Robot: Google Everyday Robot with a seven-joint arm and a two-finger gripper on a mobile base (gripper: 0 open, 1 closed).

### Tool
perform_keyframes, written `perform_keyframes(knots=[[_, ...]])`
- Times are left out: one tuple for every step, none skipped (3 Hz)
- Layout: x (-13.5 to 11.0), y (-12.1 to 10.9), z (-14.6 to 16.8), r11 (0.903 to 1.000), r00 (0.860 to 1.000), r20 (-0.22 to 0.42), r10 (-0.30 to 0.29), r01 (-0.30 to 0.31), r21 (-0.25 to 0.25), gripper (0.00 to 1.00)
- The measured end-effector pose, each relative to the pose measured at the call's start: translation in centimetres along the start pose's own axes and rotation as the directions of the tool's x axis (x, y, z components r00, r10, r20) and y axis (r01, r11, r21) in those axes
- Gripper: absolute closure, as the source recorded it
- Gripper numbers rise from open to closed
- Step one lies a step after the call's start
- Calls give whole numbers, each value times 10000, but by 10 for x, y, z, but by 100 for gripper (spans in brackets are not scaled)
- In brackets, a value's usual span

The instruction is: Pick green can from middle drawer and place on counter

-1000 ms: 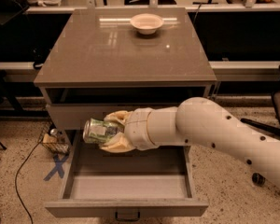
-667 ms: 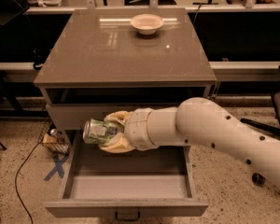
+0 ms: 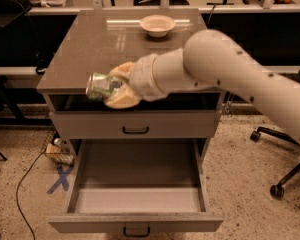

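My gripper [image 3: 115, 86] is shut on the green can [image 3: 101, 85], with tan fingers [image 3: 122, 101] above and below it. The can lies sideways, its silver end pointing left. It hangs at the height of the counter's front edge, just over the front left part of the glossy grey-brown counter [image 3: 90, 44]. The middle drawer [image 3: 135, 223] is pulled wide open below, and its flat floor is bare. My white arm reaches in from the right.
A pale round bowl [image 3: 157, 25] sits at the back of the counter. A closed drawer front with a black handle [image 3: 135, 126] is under the counter. A chair base [image 3: 277, 189] stands at the right. A cable and blue tape cross [image 3: 60, 178] lie on the floor at the left.
The gripper has lifted the can from just above the open drawer up to the counter's front edge. The drawer is still open.
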State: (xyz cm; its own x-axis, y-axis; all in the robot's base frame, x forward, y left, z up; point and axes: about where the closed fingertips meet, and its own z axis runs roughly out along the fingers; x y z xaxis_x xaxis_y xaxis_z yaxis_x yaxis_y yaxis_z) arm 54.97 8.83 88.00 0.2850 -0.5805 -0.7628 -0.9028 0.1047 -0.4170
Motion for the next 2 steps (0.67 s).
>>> perform_keyframes(knots=[[-14, -66, 5, 9993, 9998, -158, 96, -90, 361, 100], [-21, -133, 16, 9954, 9978, -540, 389, -340, 899, 100]])
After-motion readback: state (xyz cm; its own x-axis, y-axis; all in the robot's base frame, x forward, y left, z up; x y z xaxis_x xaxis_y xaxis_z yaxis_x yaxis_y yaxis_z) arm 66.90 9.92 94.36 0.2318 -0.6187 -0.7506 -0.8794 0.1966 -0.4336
